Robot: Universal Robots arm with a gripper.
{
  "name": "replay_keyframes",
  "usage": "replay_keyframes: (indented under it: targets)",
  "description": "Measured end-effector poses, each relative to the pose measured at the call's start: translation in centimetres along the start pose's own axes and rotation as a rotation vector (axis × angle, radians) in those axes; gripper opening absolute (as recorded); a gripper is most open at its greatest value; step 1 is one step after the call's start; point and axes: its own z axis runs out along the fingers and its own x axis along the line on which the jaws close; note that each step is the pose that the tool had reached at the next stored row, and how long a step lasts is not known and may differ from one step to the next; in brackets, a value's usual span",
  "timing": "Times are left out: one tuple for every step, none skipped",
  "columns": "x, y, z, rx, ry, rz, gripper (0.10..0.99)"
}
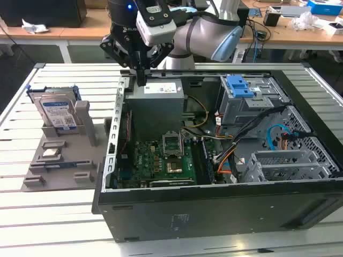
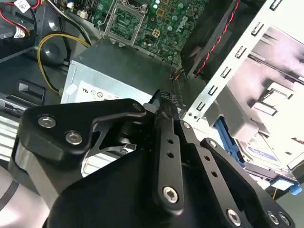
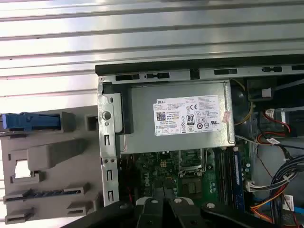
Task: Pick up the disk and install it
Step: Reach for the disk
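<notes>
The disk (image 1: 58,111), silver with a blue-and-white label and a blue carrier frame, stands upright in a grey holder (image 1: 59,155) on the exterior view's left, outside the computer case. The second wrist view catches its label (image 2: 260,153), and the first wrist view shows the blue frame's edge (image 3: 29,121). My gripper (image 1: 141,79) hangs over the near-left corner of the grey power-supply box (image 1: 155,101), well apart from the disk. Its fingers (image 2: 164,102) are pressed together with nothing between them, and they rise at the edge of the first wrist view (image 3: 166,205).
The open black computer case (image 1: 214,214) lies on a slatted white table (image 1: 32,225). Inside are a green motherboard (image 1: 161,160), cables, and a grey metal cage with a blue latch (image 1: 239,85) at the exterior view's right. Wooden benches with clutter stand behind.
</notes>
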Motion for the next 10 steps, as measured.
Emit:
replay_keyframes:
  targets:
    - [0.70,-0.06,-0.02,0.000,0.0000,0.000,0.106]
    - [1.58,-0.12,-0.04,0.000,0.0000,0.000,0.106]
    - [1.76,-0.14,-0.05,0.000,0.0000,0.000,0.106]
    - [1.96,-0.15,-0.05,0.000,0.0000,0.000,0.106]
    - [2.20,-0.17,-0.06,0.000,0.0000,0.000,0.106]
    - [2.75,-0.21,-0.07,0.000,0.0000,0.000,0.106]
    - [2.91,-0.22,-0.08,0.000,0.0000,0.000,0.106]
    - [3.07,-0.23,-0.08,0.000,0.0001,0.000,0.106]
    - [3.29,-0.25,-0.09,0.000,0.0000,0.000,0.106]
    - [3.63,-0.27,-0.10,0.000,0.0000,0.000,0.106]
